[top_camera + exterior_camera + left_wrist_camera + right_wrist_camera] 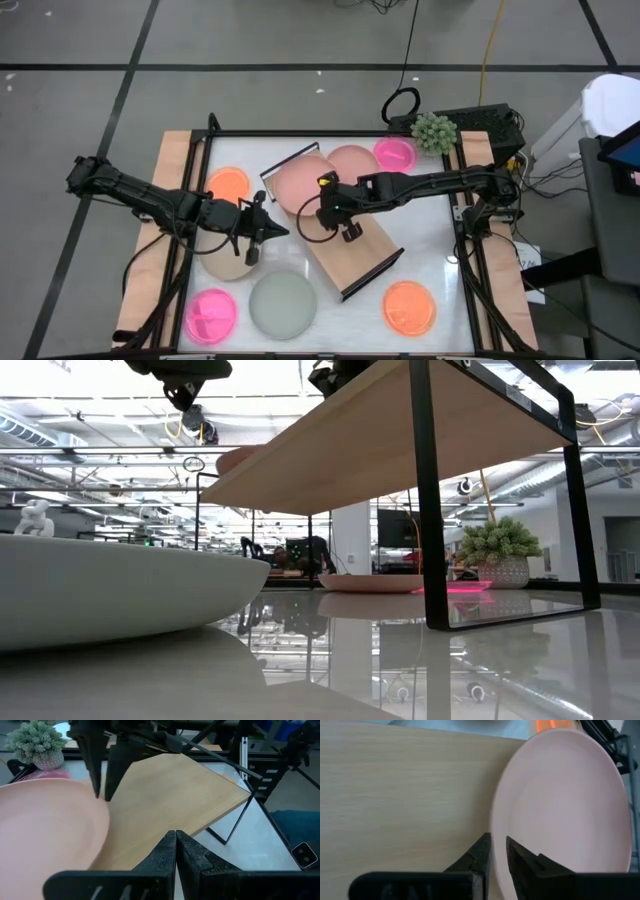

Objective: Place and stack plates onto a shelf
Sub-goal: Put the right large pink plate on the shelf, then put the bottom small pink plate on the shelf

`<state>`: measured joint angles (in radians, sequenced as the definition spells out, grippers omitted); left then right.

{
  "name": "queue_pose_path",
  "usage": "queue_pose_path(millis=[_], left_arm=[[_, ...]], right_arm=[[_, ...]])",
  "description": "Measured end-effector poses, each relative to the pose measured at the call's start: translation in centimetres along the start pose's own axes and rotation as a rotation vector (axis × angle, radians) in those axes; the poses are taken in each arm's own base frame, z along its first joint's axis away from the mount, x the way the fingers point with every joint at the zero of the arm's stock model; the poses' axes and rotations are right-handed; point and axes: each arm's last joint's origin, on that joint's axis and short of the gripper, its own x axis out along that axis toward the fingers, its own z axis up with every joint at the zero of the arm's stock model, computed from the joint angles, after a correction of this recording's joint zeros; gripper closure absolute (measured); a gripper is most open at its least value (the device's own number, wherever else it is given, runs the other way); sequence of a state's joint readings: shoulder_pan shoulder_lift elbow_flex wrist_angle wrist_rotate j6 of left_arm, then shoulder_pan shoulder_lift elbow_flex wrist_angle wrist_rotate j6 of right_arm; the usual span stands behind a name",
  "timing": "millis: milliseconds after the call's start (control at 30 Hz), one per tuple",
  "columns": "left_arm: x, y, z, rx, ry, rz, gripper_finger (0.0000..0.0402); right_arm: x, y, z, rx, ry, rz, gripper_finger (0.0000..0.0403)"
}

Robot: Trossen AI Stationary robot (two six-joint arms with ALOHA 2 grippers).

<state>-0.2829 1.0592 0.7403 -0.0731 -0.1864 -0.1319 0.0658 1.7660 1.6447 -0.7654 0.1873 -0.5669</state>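
Observation:
The light-wood shelf (350,245) stands slantwise in the middle of the table. A dusty-pink plate (300,185) lies on its far-left end. My right gripper (322,213) is opening around this plate's rim. My left gripper (280,232) hovers shut just left of the shelf, above a beige plate (225,265), touching nothing. On the table lie a second dusty-pink plate (352,158), a grey-green plate (283,303), two hot-pink plates (395,153) (210,313) and two orange plates (228,183) (410,305). My right gripper (498,845) straddles the dusty-pink plate's rim (495,817) on the side facing the bare board, one finger inside the rim and one outside. The fingers (95,770) come from above, pointing down. The plate rests on the shelf board (395,785).
A small potted plant (434,130) stands at the far right corner. The shelf's black frame ends (425,500) stand on the tabletop. The shelf's near-right half is bare wood (170,800). Wooden strips and black rails (470,250) border the table.

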Motion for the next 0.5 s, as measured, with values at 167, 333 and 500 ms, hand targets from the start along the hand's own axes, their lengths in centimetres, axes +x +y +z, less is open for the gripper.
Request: queue_pose_path(millis=[167,333,500], left_arm=[[0.0,0.0,0.0,0.004,0.002,0.0,0.0389],[0.0,0.0,0.0,0.006,-0.001,0.0,0.0389],[0.0,0.0,0.2,0.001,-0.017,-0.001,0.0389]], right_arm=[[0.0,0.2,0.1,0.003,-0.001,0.003,0.0343],[-1.6,1.2,0.1,0.052,0.017,0.033,0.0331],[-4.4,2.3,0.4,0.111,-0.029,0.038,0.0323]])
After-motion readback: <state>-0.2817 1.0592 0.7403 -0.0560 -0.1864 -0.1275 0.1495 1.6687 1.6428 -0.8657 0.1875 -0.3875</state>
